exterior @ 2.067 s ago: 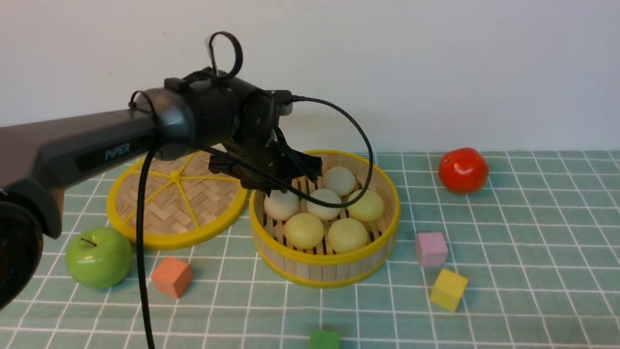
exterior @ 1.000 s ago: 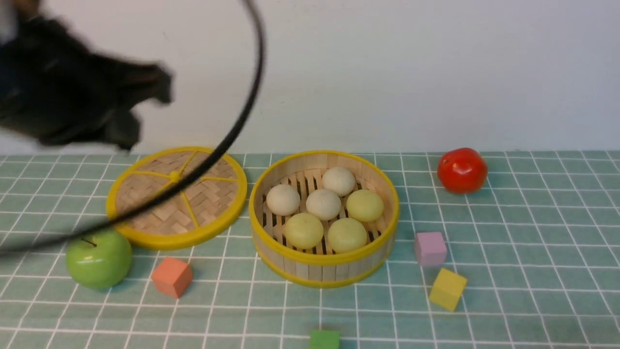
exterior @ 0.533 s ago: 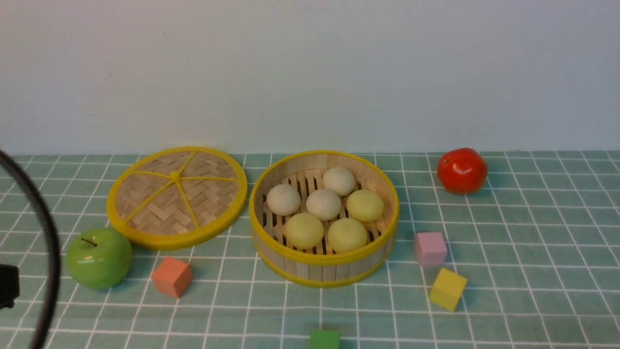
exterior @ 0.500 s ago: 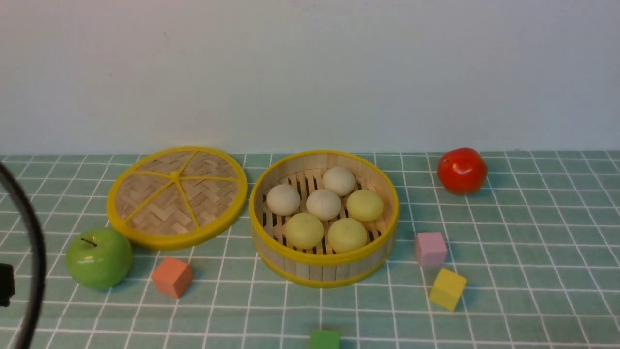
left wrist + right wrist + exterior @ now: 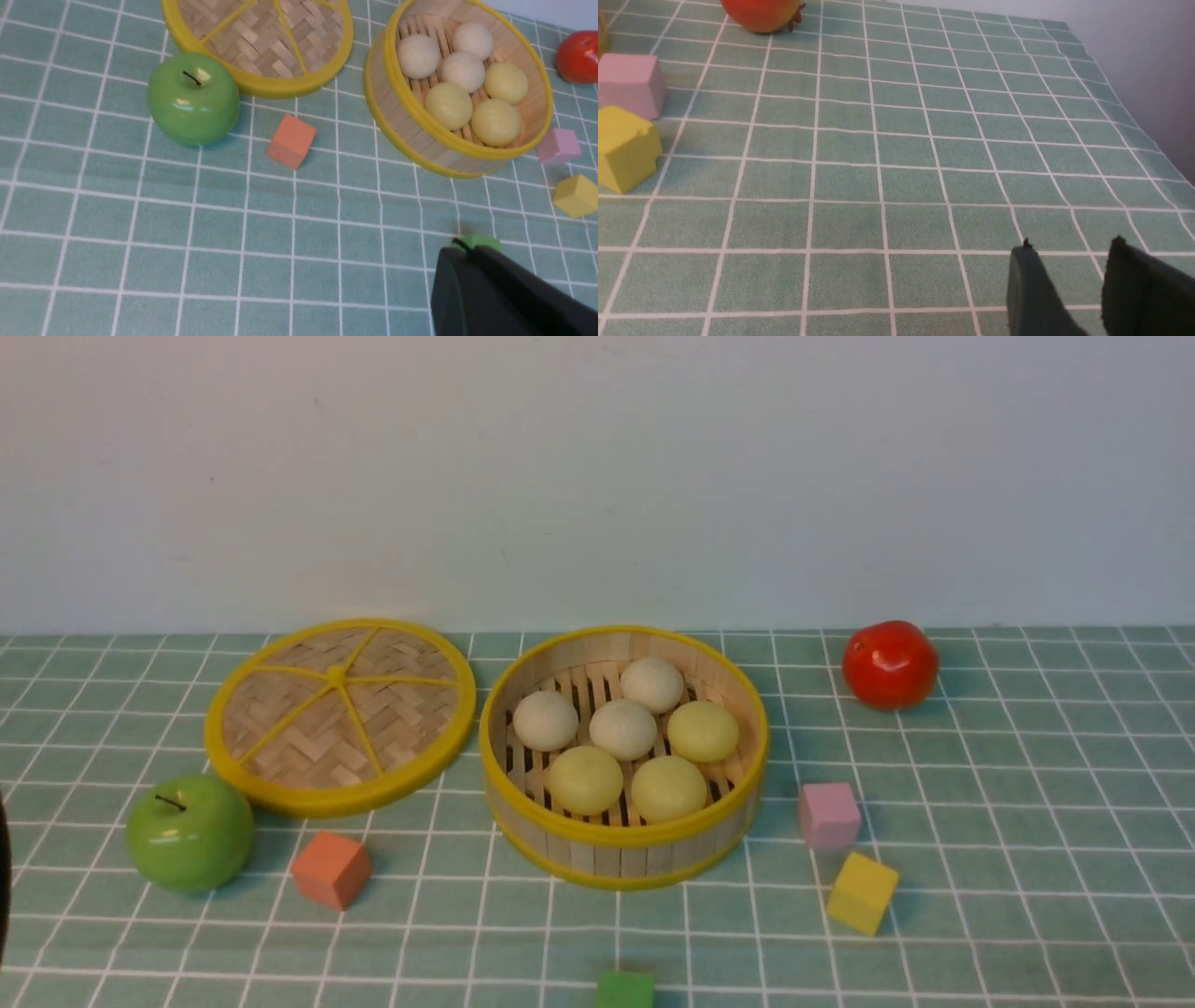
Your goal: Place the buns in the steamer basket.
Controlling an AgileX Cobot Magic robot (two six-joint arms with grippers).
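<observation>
The steamer basket [image 5: 625, 833] stands mid-table and holds all six buns: three off-white ones [image 5: 623, 729] at the back and left, three pale yellow-green ones [image 5: 668, 789] at the front and right. The basket [image 5: 385, 100] and buns [image 5: 448, 105] also show in the left wrist view. My left gripper [image 5: 460, 246] is shut and empty, high over the cloth in front of the basket, well apart from it. My right gripper [image 5: 1071, 247] is open and empty over bare cloth far to the right. Neither gripper shows in the front view.
The flat woven lid [image 5: 341, 714] lies left of the basket. A green apple [image 5: 190, 833] and an orange cube [image 5: 330, 868] are front left. A pink cube [image 5: 830, 815], yellow cube [image 5: 863, 892] and tomato [image 5: 890, 664] are right. A green cube [image 5: 625, 989] sits front centre.
My left arm has pulled up and back from over the basket, swung left and left the front view with its cable. The six buns have stayed in the basket.
</observation>
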